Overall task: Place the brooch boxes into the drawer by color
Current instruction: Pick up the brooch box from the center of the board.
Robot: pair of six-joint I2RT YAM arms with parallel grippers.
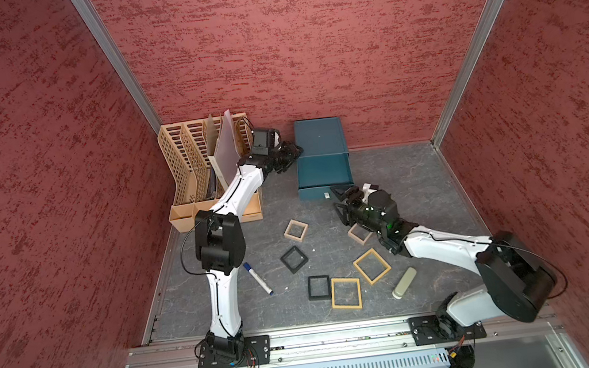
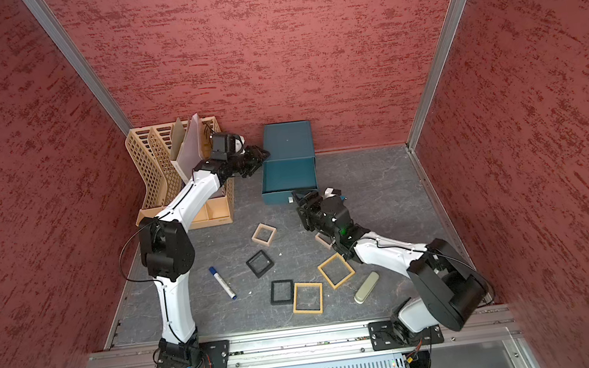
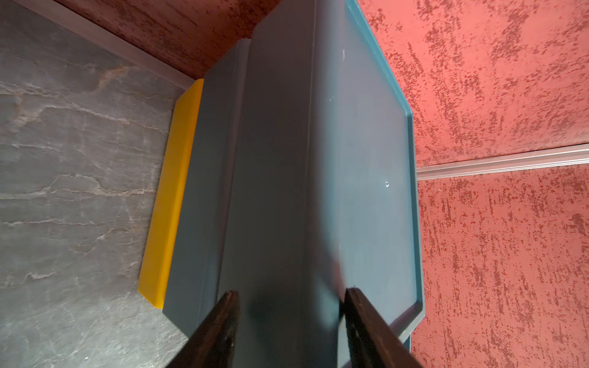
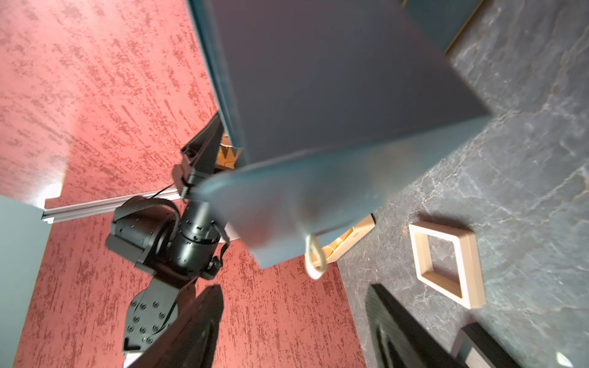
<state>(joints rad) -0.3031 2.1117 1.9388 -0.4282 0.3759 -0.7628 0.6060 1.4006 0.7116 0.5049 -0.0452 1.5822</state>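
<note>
Presently the drawer chest is sitting at 12 o'clock against the back wall. An upper drawer is standing pulled out toward 6 o'clock, its inside showing no box.

- **Left gripper**: it is reaching in from 9 o'clock at the chest's side wall. The claw is released, jaws parted with nothing clamped. In the left wrist view the tips are flanking the chest's side. Judged to be steadying the chest so it is not sliding while the drawer is worked, though I cannot confirm contact.
- **Right gripper**: it is hovering just in front of the drawer face, claw released and spread wide. The silver pull is hanging just beyond the tips, ungripped.
- **Brooch boxes:** all six are lying on the table, none in the drawer.
  - One beige box is resting near centre.
  - The second beige box is lying partly under the right arm, toward 3 o'clock.
  - The black boxes and tan-yellow boxes are lying toward 6 o'clock.

Judgement: the opening step is looking finished, and sorting is not yet begun. The right arm is sitting closest to the beige pair, probably the first pick.
</note>
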